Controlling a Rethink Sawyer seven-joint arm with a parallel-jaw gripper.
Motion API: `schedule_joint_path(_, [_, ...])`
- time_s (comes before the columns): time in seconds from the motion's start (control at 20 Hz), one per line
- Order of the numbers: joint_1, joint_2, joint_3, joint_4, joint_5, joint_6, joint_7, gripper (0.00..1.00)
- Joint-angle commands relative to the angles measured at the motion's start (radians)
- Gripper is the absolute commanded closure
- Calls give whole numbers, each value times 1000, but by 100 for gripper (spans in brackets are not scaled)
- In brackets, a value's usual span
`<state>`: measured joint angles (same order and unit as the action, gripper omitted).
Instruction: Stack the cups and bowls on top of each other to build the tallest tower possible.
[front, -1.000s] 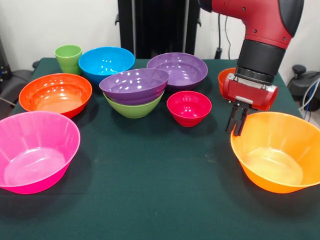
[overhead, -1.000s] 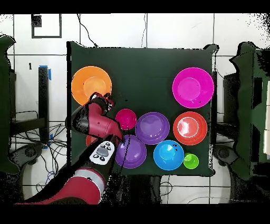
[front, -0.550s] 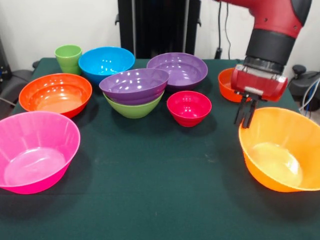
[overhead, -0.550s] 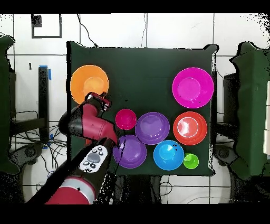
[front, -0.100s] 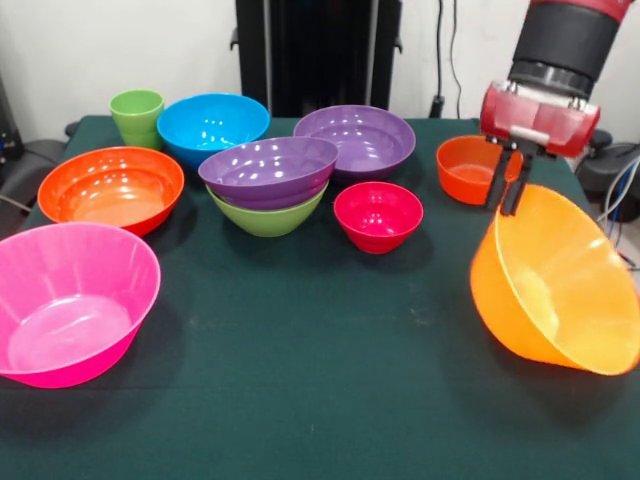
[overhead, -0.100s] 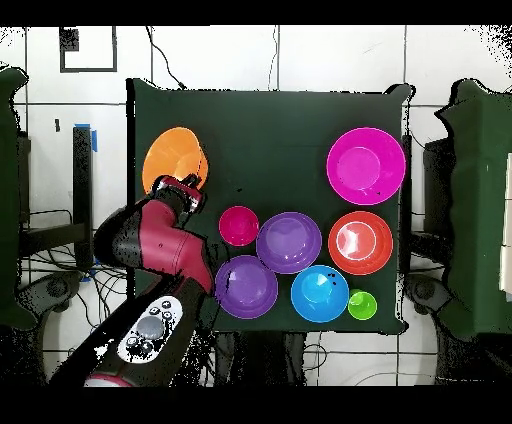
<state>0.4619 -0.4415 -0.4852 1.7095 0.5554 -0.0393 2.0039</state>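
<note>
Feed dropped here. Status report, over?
Gripper shut on big orange bowl's rim, bowl tilted. Purple-on-green stack untouched. Small orange bowl close behind gripper.

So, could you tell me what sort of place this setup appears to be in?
Probably a robotics lab rather than a kitchen. A red arm's end effector grips the large orange bowl over a table draped in dark green cloth, and loose cables trail across the tiled floor beside it.
</note>
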Motion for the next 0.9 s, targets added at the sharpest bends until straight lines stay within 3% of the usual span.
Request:
schedule_joint_path(0.05, [5,35,-70,39,20,132,167,100])
schedule_joint_path(0.45, [6,106,-187,20,56,159,201,100])
schedule_joint_path(0.7, [16,87,-247,-3,51,216,186,100])
schedule_joint_path(0.9, [40,113,-322,-57,51,274,193,100])
